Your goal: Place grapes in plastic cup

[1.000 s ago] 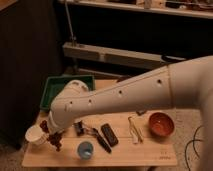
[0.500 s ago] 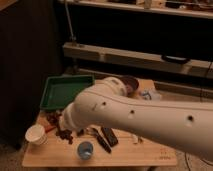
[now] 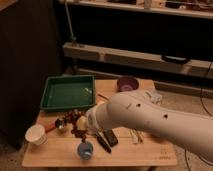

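**Step in hand:** carrying the bunch to the cup. Release has not been made.

**Front edge of the counter (image 3: 50,156):** the blue cup (image 3: 85,150) stands upright and nothing shows in its mouth. A black oblong object (image 3: 107,140) lies just to the right of it. A white cup (image 3: 36,134) stands well apart near the left end.

**Next row back:** the grapes (image 3: 77,126) hang as a dark cluster just behind and slightly left of the blue cup, above its rim level and not in it. Whether they are clear of the counter cannot be told.

**The gripper (image 3: 82,123):** it sits at the top of the bunch, at the end of the white arm (image 3: 150,120) that reaches in from the right. The fingers are largely masked by the wrist and the fruit. They are pressed together, and by my judgement they are pinching the grapes near the top of the bunch. A small metal cup (image 3: 61,124) stands just to the left of the grapes, close enough to be mistaken for the target.

**Further back:** a green tray (image 3: 65,106), then a purple bowl (image 3: 127,83) at the far edge.

**Next move calls for:** a short shift forward and right to centre the bunch over the blue cup. The bunch then needs lowering end-first, since it looks longer than the cup is wide, before the fingers part.
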`<move>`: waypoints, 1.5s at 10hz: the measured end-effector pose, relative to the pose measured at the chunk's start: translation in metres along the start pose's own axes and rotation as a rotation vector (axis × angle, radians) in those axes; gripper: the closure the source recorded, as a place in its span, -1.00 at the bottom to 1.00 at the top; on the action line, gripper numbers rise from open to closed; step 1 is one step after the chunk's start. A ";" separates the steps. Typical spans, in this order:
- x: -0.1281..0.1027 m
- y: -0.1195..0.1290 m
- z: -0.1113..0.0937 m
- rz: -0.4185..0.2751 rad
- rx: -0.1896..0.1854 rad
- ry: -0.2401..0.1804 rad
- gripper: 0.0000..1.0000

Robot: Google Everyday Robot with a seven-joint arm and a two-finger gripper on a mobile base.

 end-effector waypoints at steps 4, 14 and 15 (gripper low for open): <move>0.020 -0.028 0.021 0.061 -0.068 0.012 1.00; 0.063 -0.037 0.072 0.069 -0.115 0.087 1.00; 0.065 -0.038 0.077 0.066 -0.118 0.092 1.00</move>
